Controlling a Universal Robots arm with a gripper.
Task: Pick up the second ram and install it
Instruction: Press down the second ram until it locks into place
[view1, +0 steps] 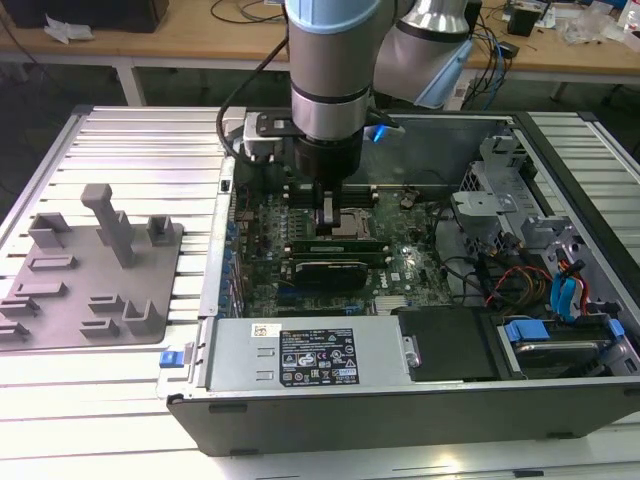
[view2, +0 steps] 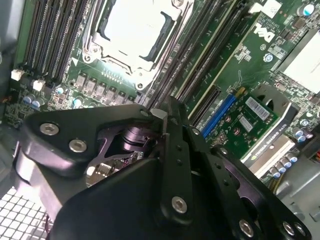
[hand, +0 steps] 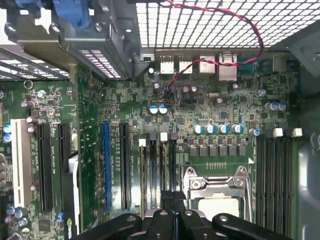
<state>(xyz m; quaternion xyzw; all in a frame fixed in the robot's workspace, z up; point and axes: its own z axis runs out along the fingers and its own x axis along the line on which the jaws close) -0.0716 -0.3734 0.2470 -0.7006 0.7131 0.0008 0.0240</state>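
Closed on nothing visible, gripper (view2: 162, 117) is above the ram (view1: 335, 240) sticks; misalignment risks bent clips.

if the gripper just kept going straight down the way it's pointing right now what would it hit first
Most likely the memory slots beside the processor socket. In the exterior view the gripper points down over that strip of the motherboard, where a green ram stick sits. Depth is unclear, so it may already be touching.
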